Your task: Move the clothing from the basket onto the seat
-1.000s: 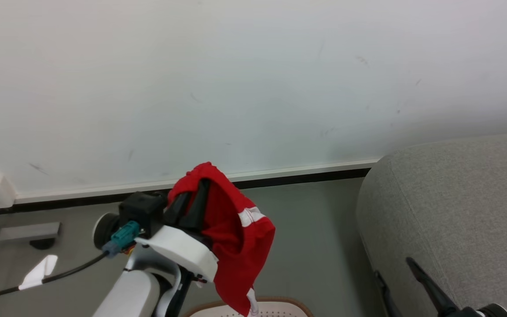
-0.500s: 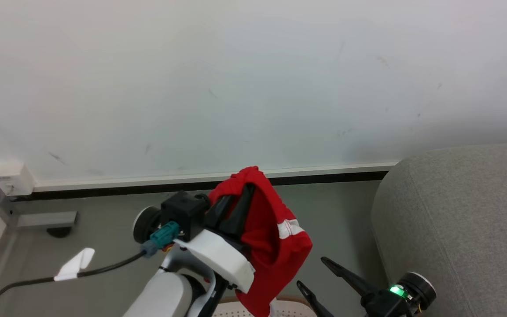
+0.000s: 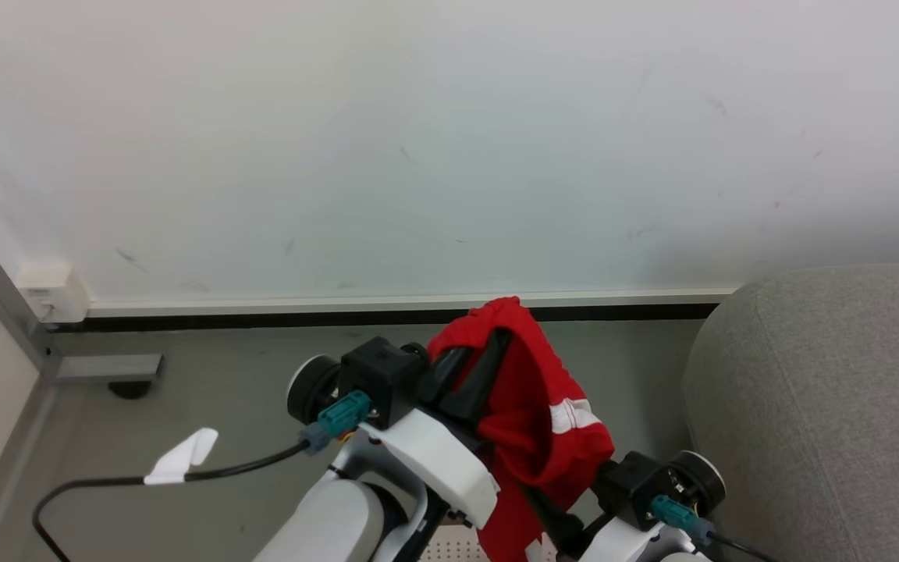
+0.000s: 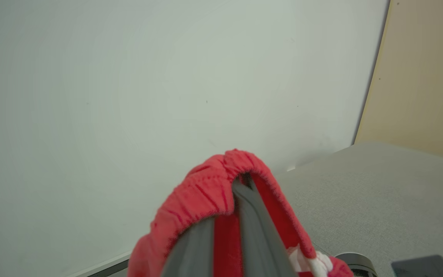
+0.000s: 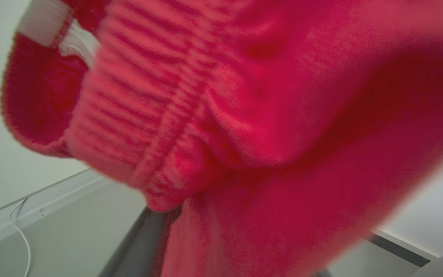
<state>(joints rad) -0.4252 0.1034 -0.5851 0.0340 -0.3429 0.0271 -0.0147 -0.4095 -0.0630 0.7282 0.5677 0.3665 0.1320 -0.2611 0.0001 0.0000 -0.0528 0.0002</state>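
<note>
The transfer step is under way: one piece of clothing, a pair of red shorts (image 3: 527, 406), is lifted clear of the basket (image 3: 449, 553) but has not yet reached the sofa (image 3: 824, 406). The left gripper (image 3: 485, 351) has its fingers pressed together on the gathered elastic waistband, which loops over the fingertips in the left wrist view. The shorts hang in the air above the floor, with the basket's perforated edge at 6 o'clock below them and the sofa's rounded arm apart from them at 3 o'clock.

The right gripper (image 3: 563, 527) sits at 5 o'clock under the hanging cloth. Red fabric partly covers its fingers in both views, but it is still spread, not pinching.

The shorts' long axis runs roughly from 12 to 6 o'clock, waistband uppermost and leg hem down, with the white stripe facing 3 o'clock.

The next move probably calls for carrying the shorts toward 3 o'clock, high enough for the trailing hem to clear the sofa's arm, then letting go over the cushion.
</note>
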